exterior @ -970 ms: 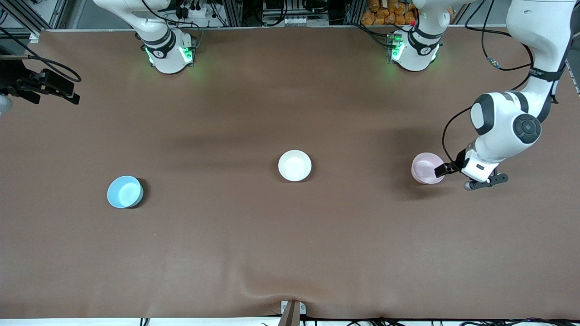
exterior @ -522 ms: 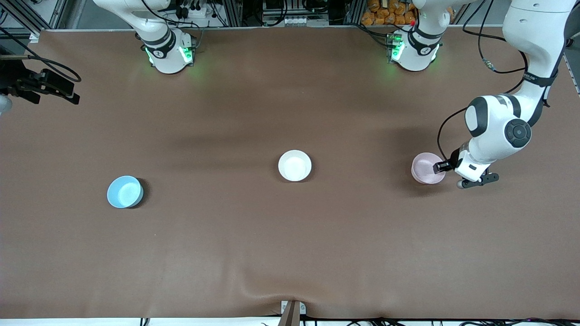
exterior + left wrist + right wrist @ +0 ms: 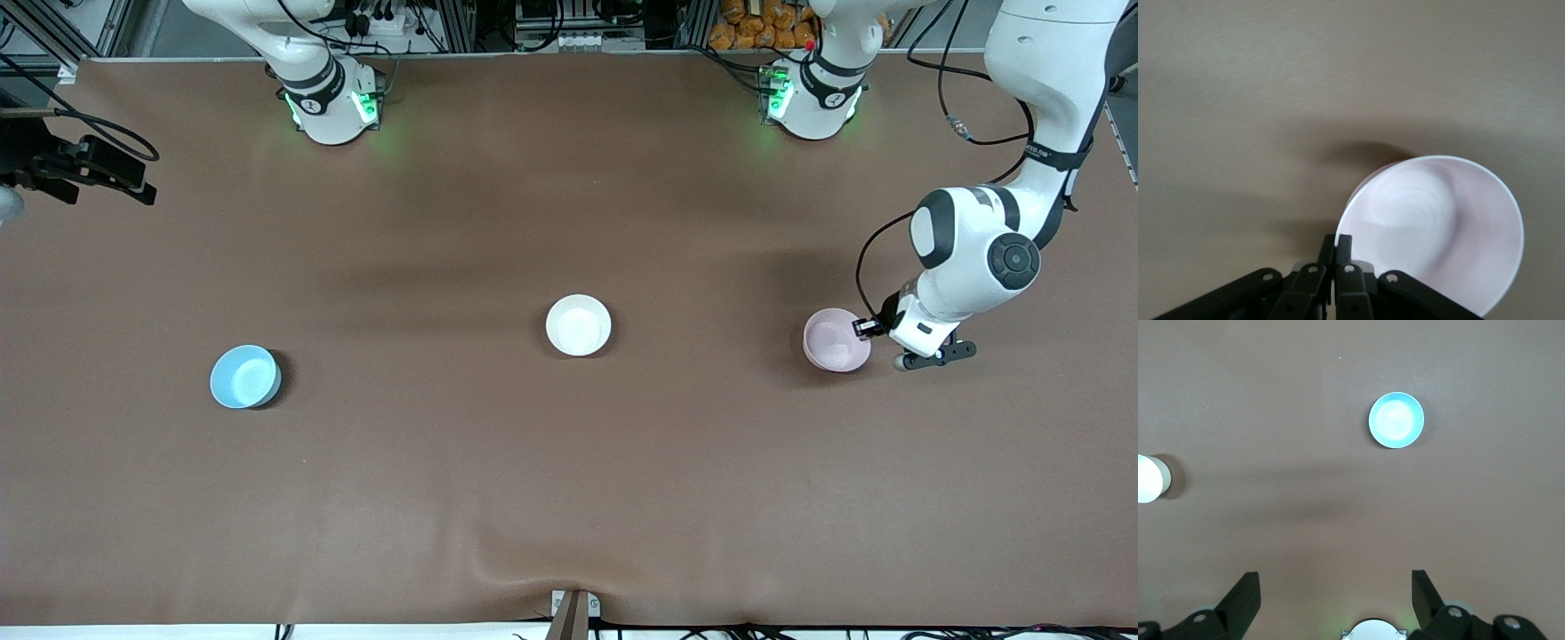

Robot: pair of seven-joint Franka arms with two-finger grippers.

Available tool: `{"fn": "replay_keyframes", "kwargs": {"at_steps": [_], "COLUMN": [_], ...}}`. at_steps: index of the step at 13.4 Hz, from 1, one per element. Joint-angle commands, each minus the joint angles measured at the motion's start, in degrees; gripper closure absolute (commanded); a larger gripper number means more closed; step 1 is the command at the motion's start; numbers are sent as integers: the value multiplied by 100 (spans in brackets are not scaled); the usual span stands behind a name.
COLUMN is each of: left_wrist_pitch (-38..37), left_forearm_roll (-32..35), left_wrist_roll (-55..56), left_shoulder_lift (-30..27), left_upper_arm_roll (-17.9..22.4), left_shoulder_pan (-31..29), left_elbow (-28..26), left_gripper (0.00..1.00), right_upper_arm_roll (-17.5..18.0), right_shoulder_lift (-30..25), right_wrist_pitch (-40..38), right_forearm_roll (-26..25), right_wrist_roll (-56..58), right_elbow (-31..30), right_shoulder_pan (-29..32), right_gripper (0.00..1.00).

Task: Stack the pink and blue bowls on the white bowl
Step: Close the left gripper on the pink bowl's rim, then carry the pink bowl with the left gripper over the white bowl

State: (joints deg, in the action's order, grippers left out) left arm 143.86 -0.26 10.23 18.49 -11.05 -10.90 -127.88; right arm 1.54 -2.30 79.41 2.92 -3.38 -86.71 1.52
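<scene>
Left claw [image 3: 1336,241] clamped on pink bowl [image 3: 836,340] rim, fingertips mostly hidden; right claw [image 3: 1335,587] apart, waiting.

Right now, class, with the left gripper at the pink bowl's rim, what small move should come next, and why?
Probably a short lift straight up. The left gripper has its fingers shut on the rim of the pink bowl, which looks slightly tipped. The white bowl sits apart, toward the table's middle, so the pink bowl must clear the table first. The right gripper waits, open.

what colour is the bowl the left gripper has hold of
Pale pink bowl, pinched at its rim by the left gripper; clearest in the left wrist view.
</scene>
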Motion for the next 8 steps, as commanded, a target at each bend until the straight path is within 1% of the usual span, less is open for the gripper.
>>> {"fn": "replay_keyframes", "kwargs": {"at_steps": [1,4,6,8], "left_wrist_pitch": [-646,-1271,-1334,-1334], "left_forearm_roll": [18,18,9,-26], "left_wrist_roll": [337,1399,2067,2683], "left_shoulder_lift": [-468,-461,-373,-163], "left_upper_arm_roll": [-589,-1406,-1907,-2312], "left_shoulder_pan": [-9,0,26,131], "left_elbow": [182,841,1150,1404], "left_gripper": [100,100,100,100], "right_upper_arm_roll": [-22,-22,-22,-22], "right_shoulder_lift": [19,19,19,19], "right_wrist_pitch": [-48,-74,-83,-74], "right_forearm_roll": [-28,-28,-28,-28], "right_wrist_roll": [-84,-84,-84,-75], "right_elbow": [40,40,40,40], "right_shoulder_pan": [-12,-20,-12,-12], "right_gripper": [0,0,0,0]}}
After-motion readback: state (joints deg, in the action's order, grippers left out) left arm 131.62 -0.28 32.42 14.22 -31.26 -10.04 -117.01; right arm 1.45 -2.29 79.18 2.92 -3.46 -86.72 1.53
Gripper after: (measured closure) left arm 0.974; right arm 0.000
